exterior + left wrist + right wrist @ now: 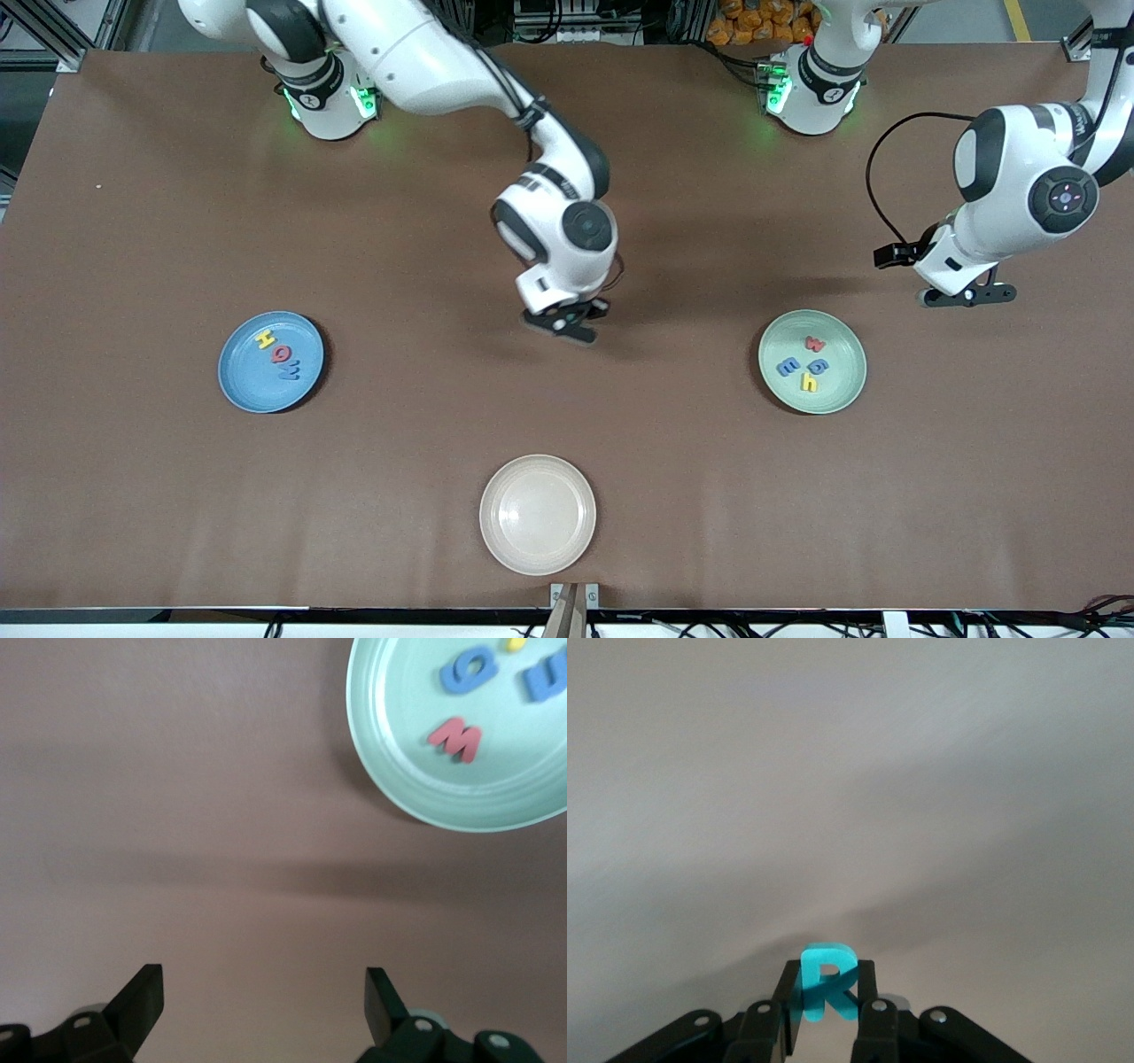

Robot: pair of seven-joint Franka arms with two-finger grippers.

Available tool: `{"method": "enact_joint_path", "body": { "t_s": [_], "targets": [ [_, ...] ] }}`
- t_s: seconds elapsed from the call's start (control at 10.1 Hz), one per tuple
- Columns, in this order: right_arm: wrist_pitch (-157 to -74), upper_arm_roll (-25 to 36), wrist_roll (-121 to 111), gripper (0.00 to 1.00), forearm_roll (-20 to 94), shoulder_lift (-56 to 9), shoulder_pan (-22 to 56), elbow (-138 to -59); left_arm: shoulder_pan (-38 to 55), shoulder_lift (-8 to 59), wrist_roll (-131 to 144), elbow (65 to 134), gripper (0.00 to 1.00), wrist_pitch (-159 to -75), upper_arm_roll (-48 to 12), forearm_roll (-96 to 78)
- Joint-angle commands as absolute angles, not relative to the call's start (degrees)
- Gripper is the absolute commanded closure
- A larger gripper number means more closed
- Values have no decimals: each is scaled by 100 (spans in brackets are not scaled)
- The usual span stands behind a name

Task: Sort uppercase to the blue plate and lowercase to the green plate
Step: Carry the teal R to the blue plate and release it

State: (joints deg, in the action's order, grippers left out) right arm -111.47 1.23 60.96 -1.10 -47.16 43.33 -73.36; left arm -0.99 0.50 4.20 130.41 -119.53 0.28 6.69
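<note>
Brown table (159, 221). Blue plate (237, 377) toward right arm's end, carrying yellow H (264, 339), red Q (281, 354), blue W (290, 372). Green plate (846, 390) toward left arm's end, carrying four lowercase (809, 364) letters. Cream plate (538, 514) at camera-side edge. Right gripper (567, 321) over table middle, pinching teal R (826, 988). Left gripper (966, 295) spread, over table just beside green plate.
</note>
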Motion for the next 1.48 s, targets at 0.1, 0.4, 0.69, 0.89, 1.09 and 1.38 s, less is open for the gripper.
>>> {"method": "enact_joint_path", "body": {
  "t_s": [0.1,0.4,0.69,0.89,1.09,1.38],
  "targets": [
    [-9401,26,4356,100,-9,-4150,2957,-7383,44,-70,387,12194,0,-11892,-78,545],
    [-8877,17,2992,100,0,-4087,1752,-7488,26,-227,194,11611,0,-11769,-255,510],
    [-9017,18,1657,100,-18,-4140,689,-7690,35,-789,62,11523,0,-11455,-395,9],
    [-9638,18,1172,100,-61,-4148,248,-8110,44,-853,-132,11103,0,-10945,-439,-192],
    [-9922,26,303,92,-79,-4192,-191,-8165,44,-791,-114,10322,0,-10254,-606,-474],
    [-10046,18,-236,35,-62,-4236,-448,-8174,61,-529,-140,9689,0,-9862,-984,-265]
  ]
}}
